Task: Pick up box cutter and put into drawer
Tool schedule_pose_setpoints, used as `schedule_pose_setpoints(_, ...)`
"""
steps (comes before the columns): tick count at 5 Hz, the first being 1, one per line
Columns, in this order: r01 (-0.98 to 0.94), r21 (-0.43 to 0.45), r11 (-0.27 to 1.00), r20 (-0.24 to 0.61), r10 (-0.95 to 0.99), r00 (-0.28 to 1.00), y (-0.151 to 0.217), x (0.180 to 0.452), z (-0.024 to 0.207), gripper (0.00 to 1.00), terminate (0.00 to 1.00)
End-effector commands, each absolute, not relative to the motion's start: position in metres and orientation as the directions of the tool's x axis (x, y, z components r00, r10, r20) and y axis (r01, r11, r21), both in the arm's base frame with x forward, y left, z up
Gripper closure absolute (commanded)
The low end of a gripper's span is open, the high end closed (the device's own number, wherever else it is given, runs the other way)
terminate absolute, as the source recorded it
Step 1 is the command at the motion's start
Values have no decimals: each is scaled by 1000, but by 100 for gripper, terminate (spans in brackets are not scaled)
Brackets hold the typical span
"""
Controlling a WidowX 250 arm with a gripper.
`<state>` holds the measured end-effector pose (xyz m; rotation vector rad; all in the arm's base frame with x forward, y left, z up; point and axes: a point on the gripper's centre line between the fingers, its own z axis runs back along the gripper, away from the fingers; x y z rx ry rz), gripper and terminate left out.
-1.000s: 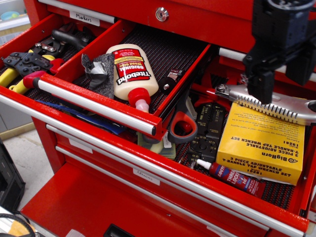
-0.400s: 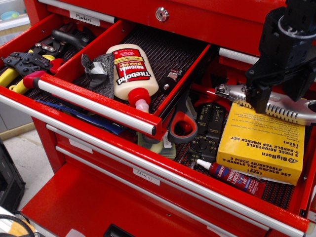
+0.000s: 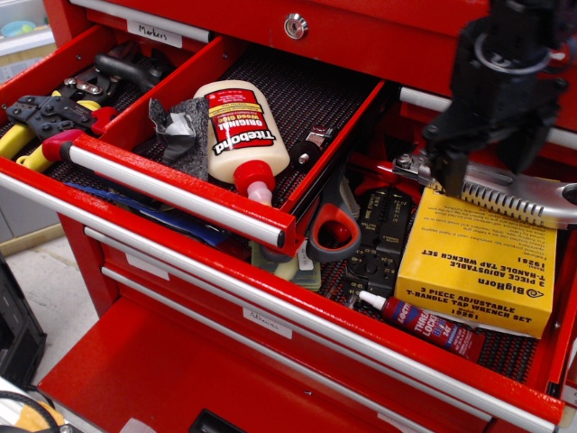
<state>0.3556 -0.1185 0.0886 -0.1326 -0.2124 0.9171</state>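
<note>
The box cutter (image 3: 518,200) is a long silver-grey knife with a ridged edge. It lies flat on a yellow box (image 3: 478,266) at the right of the lower open drawer (image 3: 270,293). My black gripper (image 3: 491,162) hangs just above the cutter's narrow left end, blurred by motion. Its fingers are spread apart with nothing between them; the left fingertip (image 3: 448,173) stands in front of the cutter's tip. The cutter's wide end runs out of frame at the right edge.
The upper drawer (image 3: 180,191) is pulled out at left and holds a glue bottle (image 3: 239,126) and a grey rag. Yellow-handled pliers (image 3: 27,144) lie far left. Red-handled scissors (image 3: 334,230), a black tool and a red threadlocker tube (image 3: 424,325) share the lower drawer.
My gripper has shifted left and turned a little over the cutter's narrow end. The box cutter and everything in the drawers have stayed where they were.
</note>
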Motion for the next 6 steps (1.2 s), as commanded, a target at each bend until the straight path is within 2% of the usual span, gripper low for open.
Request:
schedule_pose_setpoints(1, -765, -280, 580, 125, 812, 570, -118, 373, 97, 0, 0)
schedule_pose_setpoints(2, -767, -310, 561, 132, 825, 550, -114, 378, 94, 0, 0)
schedule_pose_setpoints(3, -776, -328, 538, 105, 837, 536, -115, 374, 90, 0, 0)
schedule_pose_setpoints(5, -802, -268, 533, 70, 841, 536, -119, 352, 92, 0, 0)
schedule_pose_setpoints(6, -799, -277, 533, 49, 839, 542, -117, 349, 92, 100, 0)
